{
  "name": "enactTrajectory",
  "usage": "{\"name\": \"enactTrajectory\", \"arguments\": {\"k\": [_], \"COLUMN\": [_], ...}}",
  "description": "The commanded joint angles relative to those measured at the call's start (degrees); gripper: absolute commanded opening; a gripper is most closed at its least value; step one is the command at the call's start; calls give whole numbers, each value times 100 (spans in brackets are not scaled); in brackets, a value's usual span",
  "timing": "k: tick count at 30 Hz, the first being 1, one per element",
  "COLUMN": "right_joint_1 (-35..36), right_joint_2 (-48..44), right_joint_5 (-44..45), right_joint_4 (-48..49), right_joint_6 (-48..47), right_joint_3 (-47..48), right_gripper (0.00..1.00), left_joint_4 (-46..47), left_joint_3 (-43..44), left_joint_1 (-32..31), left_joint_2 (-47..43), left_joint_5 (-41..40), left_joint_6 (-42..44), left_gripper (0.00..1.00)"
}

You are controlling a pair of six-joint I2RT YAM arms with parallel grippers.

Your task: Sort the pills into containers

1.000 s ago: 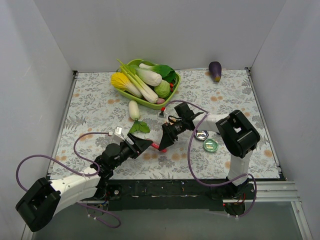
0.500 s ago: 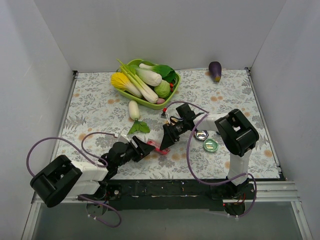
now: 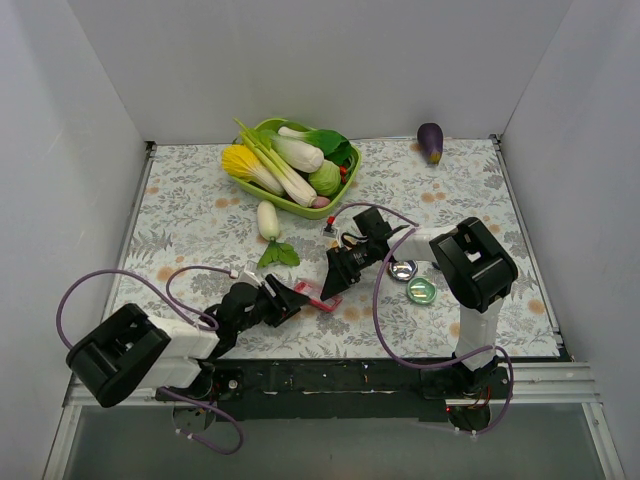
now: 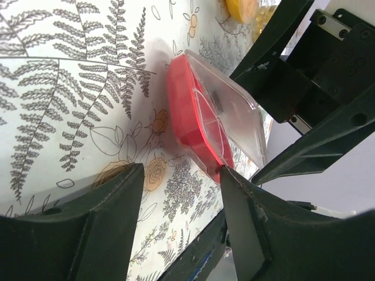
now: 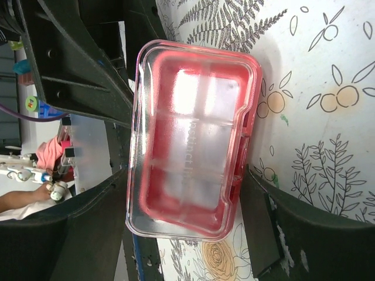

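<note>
The container is a flat pink-red box point(image 3: 314, 294) with a clear lid, near the table's front edge. In the right wrist view the box point(image 5: 193, 140) sits between my right gripper's point(image 5: 184, 175) fingers, which press on its two long sides. In the left wrist view the box point(image 4: 205, 117) stands tilted, its clear lid facing away. My left gripper point(image 4: 179, 175) is open just short of it, and one fingertip point(image 4: 225, 172) touches the box's lower corner. In the top view the left gripper point(image 3: 290, 300) and right gripper point(image 3: 329, 288) meet at the box. No pills are visible.
A green bowl point(image 3: 297, 209) of vegetables stands at the back. A white radish point(image 3: 268, 220) lies in front of it, and an eggplant point(image 3: 430, 141) at the back right. Two small round dishes point(image 3: 404, 268) point(image 3: 421, 291) stand right of the box.
My left arm has come down, its gripper turning and closing partway at the box. The right gripper has stayed on the box and barely shifted.
</note>
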Motion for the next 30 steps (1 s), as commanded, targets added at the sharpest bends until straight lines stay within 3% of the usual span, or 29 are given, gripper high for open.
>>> {"name": "enactTrajectory", "arguments": {"k": [1, 6, 11, 13, 18, 24, 30], "right_joint_1": [48, 31, 31, 31, 31, 39, 39], "right_joint_2": [-147, -200, -261, -297, -297, -288, -288], "right_joint_5": [-336, -283, -160, -99, -72, -28, -10], "right_joint_4": [-55, -91, -205, -266, -284, -398, -442], "right_joint_6": [-177, -230, -379, -432, -485, -591, -626], "right_joint_3": [141, 150, 185, 185, 203, 229, 229], "right_gripper": [17, 17, 17, 17, 17, 17, 17], "left_joint_4": [-1823, -2886, -2959, -2704, -3090, -3037, -3170], "left_joint_3": [-683, -534, -507, -472, -156, 151, 968], "left_joint_1": [37, 54, 54, 54, 63, 80, 177], "left_joint_2": [-304, -946, -1438, -1728, -2502, -2293, -1739], "left_joint_5": [-334, -440, -520, -195, -203, -211, -2], "left_joint_6": [-66, -163, -102, 56, 382, 794, 1981], "left_gripper": [54, 50, 48, 49, 58, 58, 53]}}
